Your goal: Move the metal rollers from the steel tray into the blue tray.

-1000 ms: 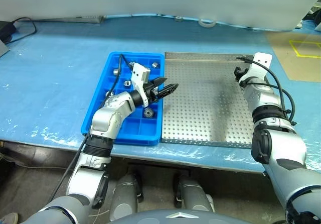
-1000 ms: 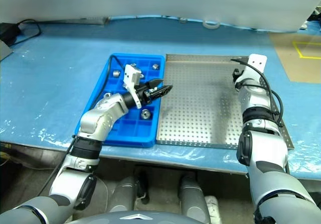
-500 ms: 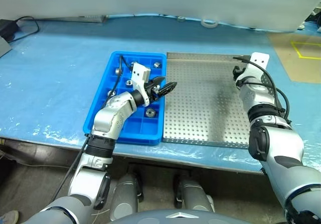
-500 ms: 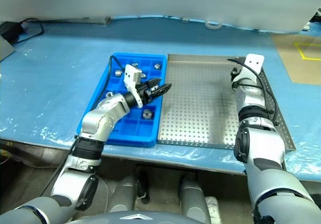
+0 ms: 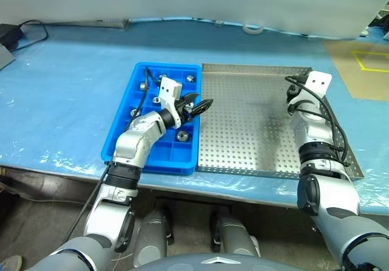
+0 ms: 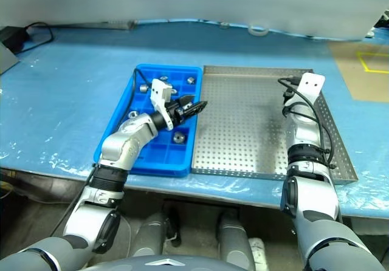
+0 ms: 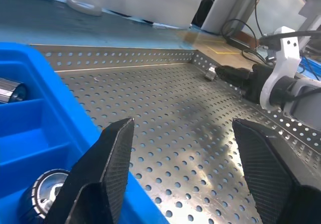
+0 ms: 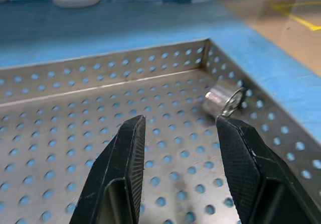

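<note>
Shiny cylindrical metal roller [image 8: 222, 101], perforated steel tray [image 8: 75, 148]

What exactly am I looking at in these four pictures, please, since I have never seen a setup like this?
This is a two-armed humanoid robot at a table with a blue cover. The two wide pictures come from cameras in its head, looking down over its arms. The two close pictures come from a camera on each wrist, looking out between that gripper's black fingers. On the table lie a blue tray with small compartments, several holding metal rollers, and beside it a steel tray full of tiny holes. The left gripper hovers open at the border between the two trays and holds nothing. The right gripper is open too, with one roller lying ahead of it near the steel tray's corner.
</note>
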Controlling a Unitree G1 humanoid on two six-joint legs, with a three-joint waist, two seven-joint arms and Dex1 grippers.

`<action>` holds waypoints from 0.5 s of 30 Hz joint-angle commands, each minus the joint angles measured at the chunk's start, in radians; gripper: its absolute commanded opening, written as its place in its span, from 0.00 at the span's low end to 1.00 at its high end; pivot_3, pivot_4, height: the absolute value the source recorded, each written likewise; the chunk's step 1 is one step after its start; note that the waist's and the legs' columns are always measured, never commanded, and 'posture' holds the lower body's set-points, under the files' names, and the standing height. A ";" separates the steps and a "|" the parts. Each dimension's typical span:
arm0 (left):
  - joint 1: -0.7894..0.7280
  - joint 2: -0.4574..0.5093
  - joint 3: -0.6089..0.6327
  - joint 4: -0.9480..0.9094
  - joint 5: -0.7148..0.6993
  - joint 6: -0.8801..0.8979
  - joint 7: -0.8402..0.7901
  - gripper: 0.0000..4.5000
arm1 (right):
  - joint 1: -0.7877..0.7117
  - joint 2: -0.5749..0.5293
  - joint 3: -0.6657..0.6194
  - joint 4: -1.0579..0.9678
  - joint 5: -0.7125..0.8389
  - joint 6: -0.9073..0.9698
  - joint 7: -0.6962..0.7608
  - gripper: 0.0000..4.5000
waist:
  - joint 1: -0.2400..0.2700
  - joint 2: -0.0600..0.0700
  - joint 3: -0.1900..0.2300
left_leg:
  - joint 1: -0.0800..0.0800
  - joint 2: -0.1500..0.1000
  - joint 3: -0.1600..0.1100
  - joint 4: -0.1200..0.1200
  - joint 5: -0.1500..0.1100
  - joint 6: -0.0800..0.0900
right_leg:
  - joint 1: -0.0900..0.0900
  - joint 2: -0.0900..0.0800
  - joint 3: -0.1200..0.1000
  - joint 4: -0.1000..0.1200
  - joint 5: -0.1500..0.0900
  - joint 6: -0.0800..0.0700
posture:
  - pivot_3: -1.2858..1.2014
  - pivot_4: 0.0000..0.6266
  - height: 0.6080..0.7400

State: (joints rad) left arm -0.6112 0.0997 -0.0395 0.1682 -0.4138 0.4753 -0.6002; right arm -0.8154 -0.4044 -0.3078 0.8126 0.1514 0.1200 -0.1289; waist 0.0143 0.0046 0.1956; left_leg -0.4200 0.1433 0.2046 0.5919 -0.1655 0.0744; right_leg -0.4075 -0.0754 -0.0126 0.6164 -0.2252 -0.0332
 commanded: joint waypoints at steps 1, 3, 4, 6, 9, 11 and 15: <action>-0.029 -0.009 -0.001 0.011 0.008 -0.029 -0.008 0.73 | -0.043 -0.005 0.011 -0.018 -0.033 -0.010 -0.051 0.51 | -0.003 0.000 0.000 | 0.000 0.000 0.000 0.000 -0.001 -0.001 | 0.000 0.000 0.000 0.000 0.000 0.000 | 0.44 0.24 1.00; -0.032 -0.011 0.001 0.016 0.009 -0.032 -0.008 0.73 | -0.059 -0.001 0.013 -0.005 -0.034 -0.020 -0.061 0.51 | -0.006 0.000 0.000 | 0.000 0.000 0.000 0.000 -0.001 -0.002 | -0.001 0.000 0.000 0.000 0.000 0.000 | 0.44 0.24 1.00; -0.032 -0.012 0.003 0.016 0.009 -0.032 -0.005 0.73 | -0.066 -0.003 0.017 0.005 -0.038 -0.026 -0.061 0.51 | -0.006 0.000 0.000 | 0.000 0.000 0.000 0.000 -0.001 -0.002 | -0.001 0.000 0.000 0.000 0.000 0.000 | 0.44 0.24 1.00; -0.030 -0.013 0.008 0.012 0.008 -0.032 0.000 0.73 | -0.081 -0.009 0.019 0.038 -0.043 -0.038 -0.064 0.51 | -0.006 0.000 0.000 | 0.000 0.000 0.000 0.000 -0.001 -0.002 | -0.001 0.000 0.000 0.000 0.000 0.000 | 0.45 0.24 1.00; -0.017 -0.007 0.009 -0.004 0.013 -0.030 0.009 0.73 | -0.116 -0.019 -0.001 0.105 -0.023 -0.072 -0.042 0.51 | -0.002 0.000 0.000 | 0.000 0.000 0.000 0.000 -0.001 -0.001 | -0.001 0.000 0.000 0.000 0.000 0.000 | 0.46 0.24 1.00; -0.007 0.000 0.012 -0.017 0.014 -0.029 0.010 0.73 | -0.142 -0.024 -0.010 0.141 -0.016 -0.101 -0.030 0.51 | 0.011 -0.001 0.000 | 0.003 0.004 0.012 0.000 -0.001 -0.004 | -0.005 0.005 0.011 0.000 0.000 0.001 | 0.47 0.24 1.00; 0.001 0.013 0.036 -0.027 0.014 -0.036 0.029 0.73 | -0.195 -0.033 -0.019 0.227 -0.021 -0.139 -0.046 0.51 | 0.030 -0.001 0.000 | 0.006 0.009 0.036 0.004 -0.009 -0.011 | -0.020 0.022 0.051 0.003 0.006 0.009 | 0.48 0.24 1.00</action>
State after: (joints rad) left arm -0.6092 0.1075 -0.0264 0.1864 -0.3955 0.4635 -0.5777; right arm -0.9757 -0.4182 -0.3129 1.0329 0.1246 0.0203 -0.1685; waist 0.0439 0.0032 0.1961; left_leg -0.4131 0.1548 0.2492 0.5963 -0.1766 0.0626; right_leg -0.4314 -0.0499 0.0459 0.6205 -0.2180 -0.0225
